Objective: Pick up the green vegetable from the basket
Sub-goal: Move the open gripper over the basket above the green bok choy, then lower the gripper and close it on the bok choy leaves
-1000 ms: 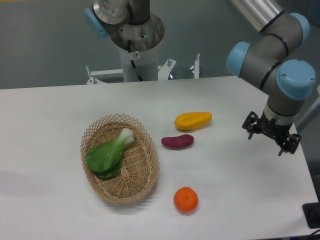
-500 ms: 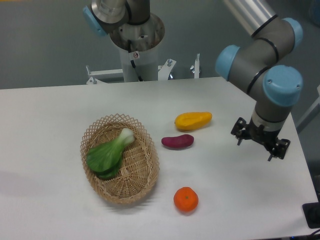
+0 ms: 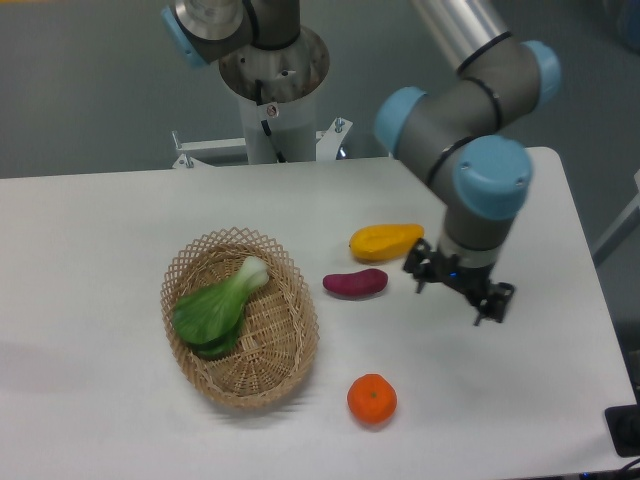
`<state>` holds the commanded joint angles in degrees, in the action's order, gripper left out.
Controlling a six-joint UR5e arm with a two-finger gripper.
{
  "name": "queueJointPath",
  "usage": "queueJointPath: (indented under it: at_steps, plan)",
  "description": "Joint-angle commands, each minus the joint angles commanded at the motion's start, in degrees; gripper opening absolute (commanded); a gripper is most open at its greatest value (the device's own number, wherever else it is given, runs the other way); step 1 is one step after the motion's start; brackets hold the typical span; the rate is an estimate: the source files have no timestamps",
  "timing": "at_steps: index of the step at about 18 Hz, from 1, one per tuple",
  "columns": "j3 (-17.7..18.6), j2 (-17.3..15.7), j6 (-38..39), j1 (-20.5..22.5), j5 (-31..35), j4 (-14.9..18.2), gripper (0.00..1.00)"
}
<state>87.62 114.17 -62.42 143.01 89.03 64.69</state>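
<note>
Basket [image 3: 262, 375] comes first, on the left part of the white table [image 3: 90, 270]. It is oval, tan and woven, with a lacy rim. Inside it lies the green vegetable [image 3: 216, 309] — dark leaves low and to the left, pale stem end up and to the right, close to the far rim. It rests in the left half of the basket, and nothing is touching it.

Right of the basket, near its upper right rim, lies a purple piece [image 3: 355, 283]. A little farther back and more to the right is a yellow piece [image 3: 386, 240], lying sideways. These two are close but do not touch. In front of them, just past the basket's lower right edge, sits a small orange [image 3: 372, 398].

Farther right of the basket is the gripper [image 3: 458, 293], at the end of the grey arm [image 3: 472, 150] with blue caps. It is just right of the purple piece and well apart from the basket. Its two dark fingers point down at the table with a gap between them — the jaws stand apart and hold nothing.

Behind the basket, past the far table edge, stands the arm's round white base [image 3: 274, 100].
</note>
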Motion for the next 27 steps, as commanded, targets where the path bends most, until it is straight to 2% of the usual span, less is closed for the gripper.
queueJointPath:
  at_steps: [6,7,12,17,23,26,27]
  plan:
    - [5.5,-1.7,11.5,-9.0,0.1,-0.2,1.0]
    - [6.0,-1.6,13.7,-12.0,0.0,-0.2,1.0]
    - [9.5,-1.6,17.5,-19.3,0.0,-0.4,1.0]
    - [13.2,-1.6,17.5,-21.5,0.1,-0.6,1.0]
    - [13.6,-0.3,17.7,-21.6,0.3,-1.1,1.0]
    - [14.2,0.1,18.3,-21.7,0.5,-3.9,1.0]
    - [14.9,0.2,18.9,-21.8,0.7,-5.5,0.9]
